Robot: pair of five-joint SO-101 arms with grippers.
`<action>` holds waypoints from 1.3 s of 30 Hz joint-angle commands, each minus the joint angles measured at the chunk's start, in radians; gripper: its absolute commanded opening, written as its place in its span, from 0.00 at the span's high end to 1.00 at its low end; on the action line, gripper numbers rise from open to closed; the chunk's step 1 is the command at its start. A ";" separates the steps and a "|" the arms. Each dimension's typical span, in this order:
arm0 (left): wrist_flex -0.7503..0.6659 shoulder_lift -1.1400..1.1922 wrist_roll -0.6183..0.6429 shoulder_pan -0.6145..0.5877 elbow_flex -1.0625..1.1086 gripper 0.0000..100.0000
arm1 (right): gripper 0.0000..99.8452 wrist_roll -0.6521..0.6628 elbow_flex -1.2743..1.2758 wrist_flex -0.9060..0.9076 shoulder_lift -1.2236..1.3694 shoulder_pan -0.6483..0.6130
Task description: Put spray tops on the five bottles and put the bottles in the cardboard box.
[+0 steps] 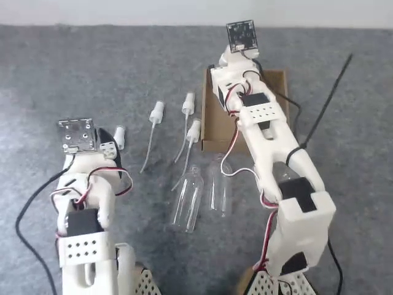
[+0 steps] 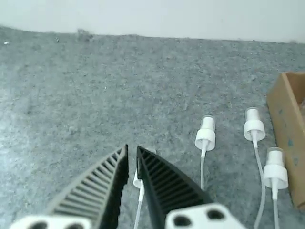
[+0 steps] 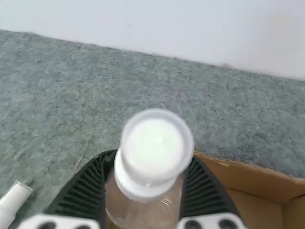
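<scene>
At the cardboard box, my right gripper holds a clear bottle between its two fingers. A white spray top already sits on its neck. In the high view this arm stretches out over the box.

My left gripper is low over the grey carpet. Its fingers are narrow, almost together, and they hold nothing; a second spray top lies on the carpet beyond them, with its thin tube.

Three more loose spray tops lie on the carpet between my two arms, each with its tube: the first, the middle one and the last, which is just beside the box wall. Near them lie two bare bottles on their sides, one next to the other, both outside the box and without tops.
</scene>
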 commanded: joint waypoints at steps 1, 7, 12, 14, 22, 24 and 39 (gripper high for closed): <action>-0.035 -0.002 -0.003 -0.008 -0.001 0.98 | 0.99 0.014 -0.064 -0.058 0.001 0.010; -0.035 -0.002 -0.003 -0.008 0.001 0.98 | 0.99 0.015 -0.066 -0.090 0.038 0.005; -0.034 -0.002 -0.003 -0.008 0.001 0.98 | 0.99 0.018 -0.066 -0.081 0.039 0.004; -0.034 0.000 -0.003 -0.008 0.001 0.98 | 0.99 0.018 -0.066 -0.082 0.039 0.004; -0.034 0.003 -0.003 -0.008 0.002 0.98 | 0.99 0.018 -0.066 -0.088 0.041 0.002; -0.034 0.005 -0.002 -0.008 0.002 0.98 | 0.98 0.018 -0.066 -0.087 0.041 0.002; -0.034 0.005 -0.002 -0.008 0.002 0.98 | 0.85 0.017 -0.061 -0.079 0.042 -0.010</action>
